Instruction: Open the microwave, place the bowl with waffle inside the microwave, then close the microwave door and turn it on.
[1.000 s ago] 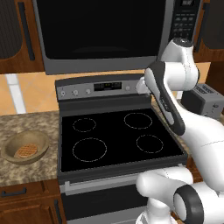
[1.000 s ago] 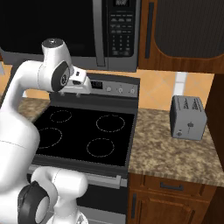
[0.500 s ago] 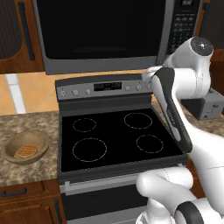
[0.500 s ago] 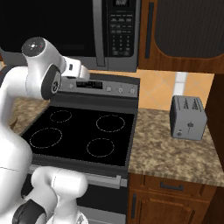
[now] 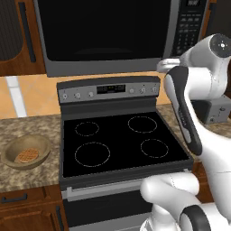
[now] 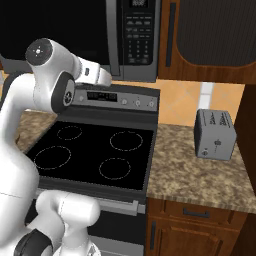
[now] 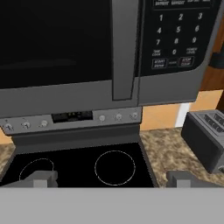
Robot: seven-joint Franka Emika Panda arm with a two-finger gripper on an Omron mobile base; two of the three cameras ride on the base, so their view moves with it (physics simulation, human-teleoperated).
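Speckled granite desk [image 5: 27,180] runs on both sides of a black-topped stove [image 5: 119,146], with dark wooden cabinets [image 6: 210,35] above. Over the stove hangs the microwave [image 5: 117,34], its microwave door [image 5: 101,31] flat against the frame, the vertical grey handle bar [image 7: 124,48] at the door's 3 o'clock edge and the black keypad panel [image 7: 177,33] just beyond it. In the left base view, the bowl [image 5: 27,152] rests on the desk at 9 o'clock of the stove, well apart from the microwave, and the waffle [image 5: 27,155] lies inside it. A small grey toaster [image 6: 215,134] stands on the desk at 3 o'clock of the stove.

From the hand view, the fingers [image 7: 43,178] are released, spread wide apart with nothing between them, hovering above the stove's rear burners and aimed at the lower end of the handle bar. In the right base view the arm's wrist [image 6: 92,73] reaches toward the bottom edge of the microwave, near it.
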